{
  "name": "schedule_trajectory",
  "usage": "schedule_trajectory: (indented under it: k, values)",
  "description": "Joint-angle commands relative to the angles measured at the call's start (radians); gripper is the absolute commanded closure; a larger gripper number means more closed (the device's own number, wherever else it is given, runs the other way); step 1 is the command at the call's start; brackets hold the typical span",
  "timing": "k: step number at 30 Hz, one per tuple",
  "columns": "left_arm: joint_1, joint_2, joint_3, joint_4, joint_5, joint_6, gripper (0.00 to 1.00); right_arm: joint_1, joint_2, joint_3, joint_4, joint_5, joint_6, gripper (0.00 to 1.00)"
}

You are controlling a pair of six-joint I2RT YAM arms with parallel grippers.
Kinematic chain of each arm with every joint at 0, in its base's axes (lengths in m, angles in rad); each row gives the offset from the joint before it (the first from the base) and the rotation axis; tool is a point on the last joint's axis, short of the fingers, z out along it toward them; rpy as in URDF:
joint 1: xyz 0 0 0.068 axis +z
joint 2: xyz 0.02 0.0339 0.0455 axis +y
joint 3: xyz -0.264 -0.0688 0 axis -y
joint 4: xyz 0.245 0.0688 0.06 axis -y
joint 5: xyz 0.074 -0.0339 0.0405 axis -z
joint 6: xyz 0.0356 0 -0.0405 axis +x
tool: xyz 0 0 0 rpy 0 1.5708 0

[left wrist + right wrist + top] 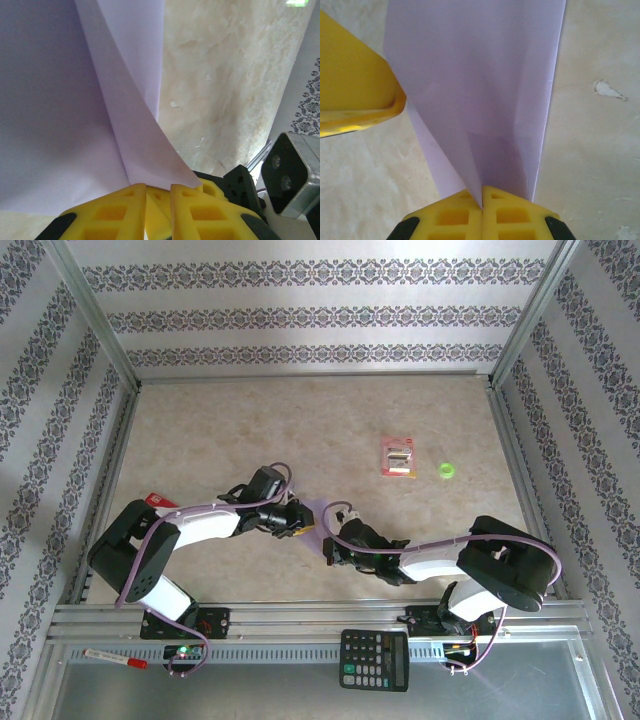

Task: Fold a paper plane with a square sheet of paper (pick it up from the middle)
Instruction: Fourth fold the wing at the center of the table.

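The lavender sheet of paper is at the near middle of the desk, partly folded, raised off the surface and between my two pincers; in the top view little more than a pale sliver of it shows between them. From my left wrist the sheet spreads wide to the left, and a long fold in it runs down and narrows into my left pincer; the yellow fingers stand close together with the paper's fold lying in the slim gap, so this pincer is part open, not clenched on the sheet. From my right wrist the sheet rises as a tall strip with a straight right edge and a soft crease near its foot; my right pincer is clenched tight on its lower end, its fingers meeting on the paper with no gap; a yellow finger of the other pincer juts in at the left of that view, just beside the sheet.

Seen from above, my left pincer and right pincer lie near each other, both arms bent inward. Farther off, well apart from the paper, lie a small red-and-white packet and, just to its right, a green ring; a black calculator and a red-capped marker rest on the metal ledge by my bases.
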Motion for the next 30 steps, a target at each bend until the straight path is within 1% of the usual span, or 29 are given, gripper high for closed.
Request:
schedule_trajectory:
  k: [1,10,17,21,24,30]
  values:
    - [-0.010,0.015,0.031,0.030,0.019,0.039,0.79,-0.022,0.003,-0.037,0.075,-0.036,0.040,1.00]
    - [-0.011,-0.009,0.033,-0.019,0.005,0.063,0.79,-0.064,-0.010,-0.061,0.113,-0.117,0.068,1.00]
    - [-0.018,-0.056,0.013,-0.048,-0.027,0.069,0.80,-0.095,0.011,-0.079,0.185,-0.191,0.095,1.00]
    - [-0.035,-0.047,0.010,-0.031,-0.027,0.057,0.84,-0.104,0.045,-0.091,0.274,-0.236,0.127,1.00]
    - [-0.047,-0.040,0.016,-0.028,-0.029,0.055,0.86,-0.106,0.058,-0.099,0.308,-0.250,0.142,1.00]
    - [-0.054,-0.012,0.030,-0.029,-0.028,0.062,0.90,-0.111,0.090,-0.134,0.359,-0.249,0.168,1.00]
